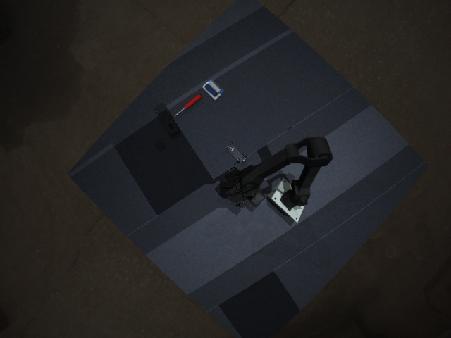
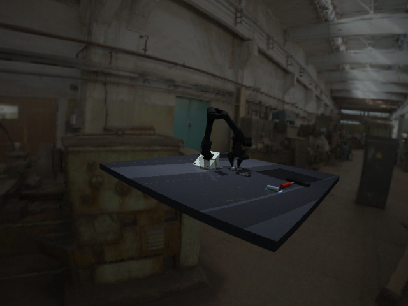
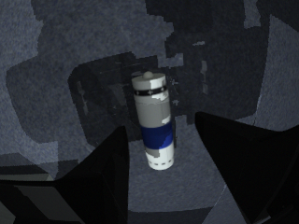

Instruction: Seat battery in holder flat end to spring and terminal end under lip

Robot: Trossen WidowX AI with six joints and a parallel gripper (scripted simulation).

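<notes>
On the surface (image 1: 328, 109), from left, lie a black remote (image 1: 167, 120), a red screwdriver (image 1: 189, 104) and a blue-white box (image 1: 212, 89); right of them sits the holder (image 1: 235, 153); the pincer (image 3: 163, 171) hangs released over the battery (image 3: 153, 119), which lies between its fingers, untouched.

You had the battery (image 3: 153, 121) lying on the table (image 3: 63, 32) between the half-spread fingers of the gripper (image 3: 164, 168), with a gap on each side of it and neither finger touching. Just beyond the battery, the holder (image 1: 235, 153) was the nearest obstacle. Well beyond the battery, the red-handled screwdriver (image 1: 189, 104), a black block (image 1: 167, 120) and a blue-and-white box (image 1: 212, 89) stood clustered together.
</notes>
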